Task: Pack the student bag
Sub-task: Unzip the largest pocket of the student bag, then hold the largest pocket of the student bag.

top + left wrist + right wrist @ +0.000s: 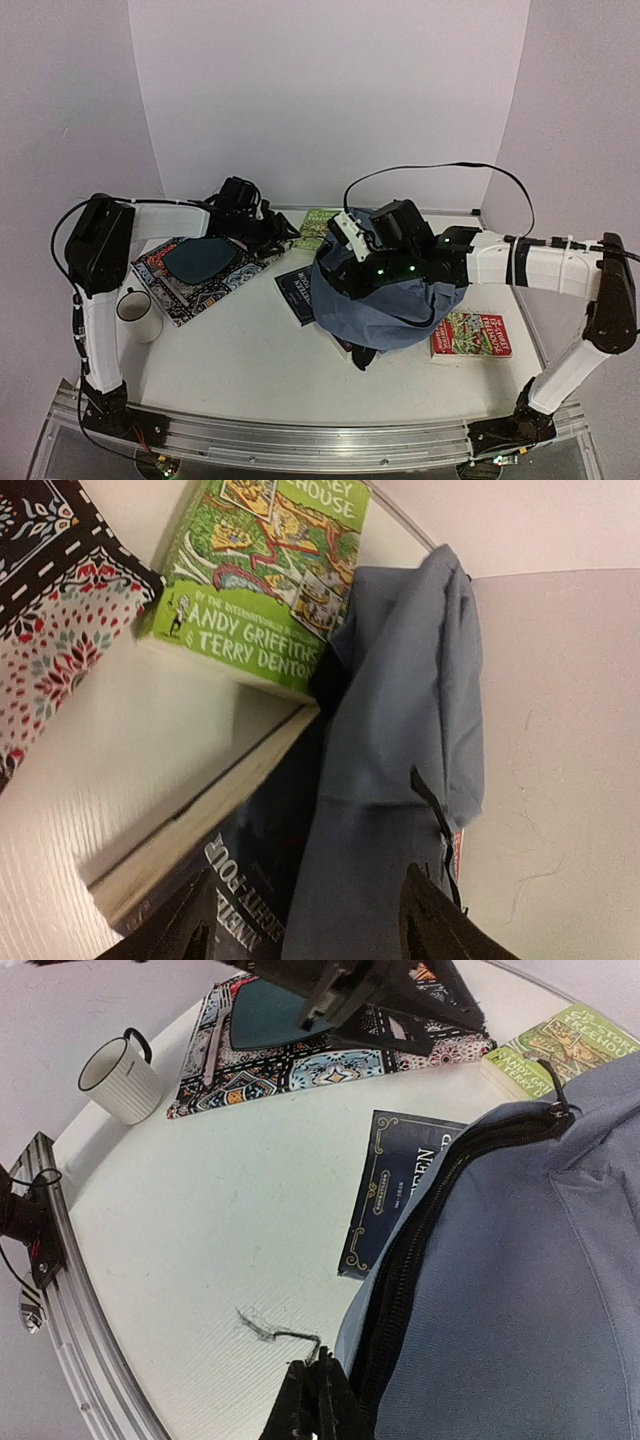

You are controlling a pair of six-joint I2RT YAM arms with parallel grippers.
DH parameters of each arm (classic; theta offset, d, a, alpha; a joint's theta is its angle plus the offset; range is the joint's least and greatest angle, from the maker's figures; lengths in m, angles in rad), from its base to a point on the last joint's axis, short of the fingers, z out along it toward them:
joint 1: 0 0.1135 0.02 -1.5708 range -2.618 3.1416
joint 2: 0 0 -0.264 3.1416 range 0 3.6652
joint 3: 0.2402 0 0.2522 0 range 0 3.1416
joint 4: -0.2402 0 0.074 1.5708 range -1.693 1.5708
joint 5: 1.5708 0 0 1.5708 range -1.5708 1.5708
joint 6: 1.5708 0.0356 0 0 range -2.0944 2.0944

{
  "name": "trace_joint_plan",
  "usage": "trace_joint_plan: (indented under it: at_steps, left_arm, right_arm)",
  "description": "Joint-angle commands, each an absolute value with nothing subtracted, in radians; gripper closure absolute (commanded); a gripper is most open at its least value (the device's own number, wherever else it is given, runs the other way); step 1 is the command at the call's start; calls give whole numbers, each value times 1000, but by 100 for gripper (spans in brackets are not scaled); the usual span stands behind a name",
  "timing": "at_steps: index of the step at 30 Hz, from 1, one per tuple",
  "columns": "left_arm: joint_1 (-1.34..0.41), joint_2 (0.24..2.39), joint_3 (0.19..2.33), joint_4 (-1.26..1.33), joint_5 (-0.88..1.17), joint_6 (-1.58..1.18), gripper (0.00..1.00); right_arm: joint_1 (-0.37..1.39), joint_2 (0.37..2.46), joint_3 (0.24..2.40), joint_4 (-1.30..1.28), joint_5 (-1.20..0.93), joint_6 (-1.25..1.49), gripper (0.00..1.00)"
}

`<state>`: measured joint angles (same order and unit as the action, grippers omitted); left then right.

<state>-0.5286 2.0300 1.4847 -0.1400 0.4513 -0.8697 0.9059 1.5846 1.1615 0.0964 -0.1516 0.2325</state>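
Observation:
The student bag [400, 305] is a soft grey-blue backpack lying in a heap at mid-table, its dark zipper [440, 1210] running along its left edge. A navy book [295, 290] pokes out from under that edge. My left gripper [315, 930] hovers open above the bag's fabric [400, 680] and the navy book [250, 850], with nothing gripped. My right gripper [320, 1358] is shut right beside the zipper edge, low over the table, and a thin frayed thread sticks out of its tips. Whether any bag fabric is pinched is hidden.
A green book [320, 222] lies behind the bag and a red book [472, 335] at its right. A patterned cloth with a blue oval [190, 270] item on it and a white mug [135, 312] sit at the left. The metal rail [300, 440] lines the near edge.

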Motion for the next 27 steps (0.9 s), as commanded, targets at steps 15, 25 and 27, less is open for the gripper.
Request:
trace_joint_plan:
  at_steps: [15, 25, 27]
  left_arm:
    - [-784, 1881, 1383, -181, 459, -1052, 39]
    - [-808, 1862, 1508, -160, 431, -1053, 100]
    - [-808, 1861, 1543, -158, 444, -1052, 100]
  right_arm:
    - [912, 1586, 1208, 145, -158, 213, 100]
    - [912, 1465, 1177, 115, -96, 200, 100]
    - [912, 1440, 1183, 98, -92, 198, 100]
